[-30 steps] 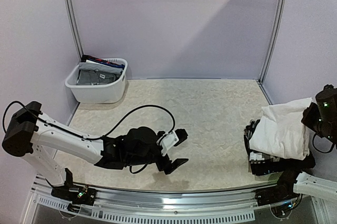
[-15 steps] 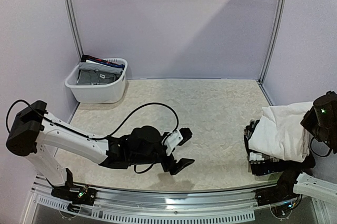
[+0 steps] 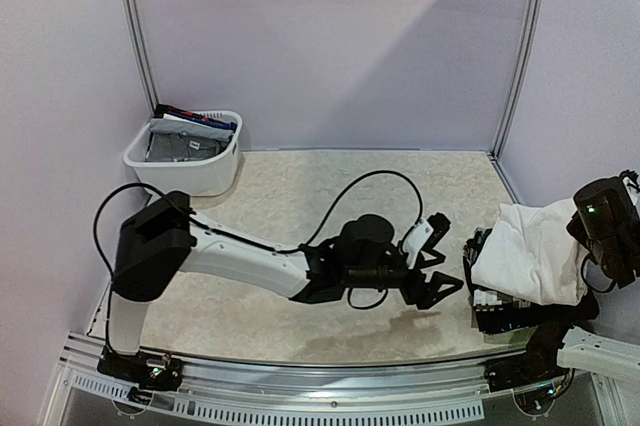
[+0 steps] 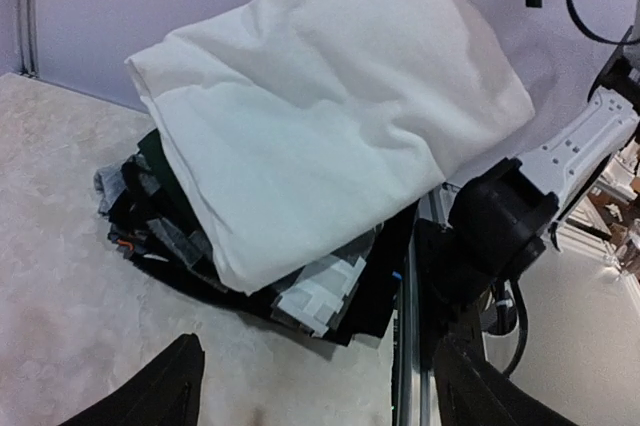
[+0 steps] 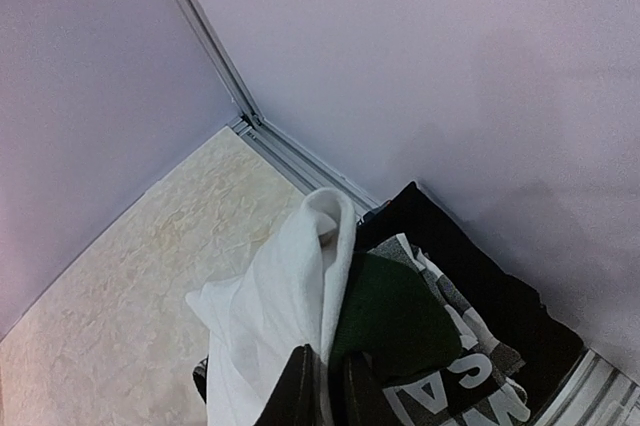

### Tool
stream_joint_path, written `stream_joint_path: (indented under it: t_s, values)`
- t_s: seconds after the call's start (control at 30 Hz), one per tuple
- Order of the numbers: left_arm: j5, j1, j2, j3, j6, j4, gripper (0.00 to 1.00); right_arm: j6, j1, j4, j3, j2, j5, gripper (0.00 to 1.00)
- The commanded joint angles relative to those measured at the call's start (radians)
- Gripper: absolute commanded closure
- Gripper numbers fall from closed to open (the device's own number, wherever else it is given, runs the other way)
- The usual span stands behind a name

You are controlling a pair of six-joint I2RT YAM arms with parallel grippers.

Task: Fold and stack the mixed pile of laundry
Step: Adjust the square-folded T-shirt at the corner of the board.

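We find the left tool (image 3: 445, 258) with its jaws spread wide and holding nothing. It is low over the tabletop (image 3: 330, 181), just beside the laundry pile (image 3: 492, 298) at the right edge. The right tool (image 5: 325, 386) is closed on the white cloth (image 3: 530, 251), which lies on top of the pile. A white basket (image 3: 190, 174) stands at the far left corner, well apart.

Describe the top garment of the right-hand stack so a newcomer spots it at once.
At the table's right edge, beside the right arm, sits a stack of dark garments. The white cloth lies folded on top of it. It is the only plain white, bulky piece; those beneath are black, grey and checkered.
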Motion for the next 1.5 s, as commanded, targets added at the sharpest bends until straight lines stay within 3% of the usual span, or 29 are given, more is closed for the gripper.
stream_joint_path:
  t_s: [0.0,0.07,0.13,0.23,0.53,0.67,0.9,1.13,1.47]
  values:
    - [0.11,0.029,0.165,0.173,-0.075,0.012,0.21,0.115,0.004,-0.135,-0.015,0.025,0.077,0.87]
    - [0.139,0.029,0.228,0.244,-0.08,0.014,0.22,0.047,0.005,-0.017,-0.053,-0.003,0.069,0.87]
    - [0.135,0.03,0.282,0.331,-0.076,-0.024,0.22,0.0,0.004,0.041,-0.094,-0.037,0.076,0.92]
    - [0.127,0.039,0.352,0.405,-0.085,-0.028,0.22,-0.005,0.004,0.024,-0.118,-0.061,0.099,1.0]
    - [0.167,0.046,0.49,0.56,-0.12,0.003,0.31,-0.09,0.003,0.106,-0.154,-0.059,0.121,1.0]
    - [0.185,0.048,0.516,0.602,-0.123,0.006,0.54,-0.115,-0.048,0.17,-0.187,-0.013,0.108,1.0]
    - [0.202,0.046,0.517,0.577,-0.151,0.059,1.0,-0.39,-0.356,0.437,-0.247,0.03,-0.116,1.0]
    - [0.194,0.029,0.472,0.475,-0.192,0.137,1.0,-0.451,-0.445,0.51,-0.248,0.101,-0.128,1.0]
    - [0.167,-0.008,0.415,0.384,-0.229,0.175,1.0,-0.644,-0.849,0.748,-0.316,0.165,-0.423,1.0]
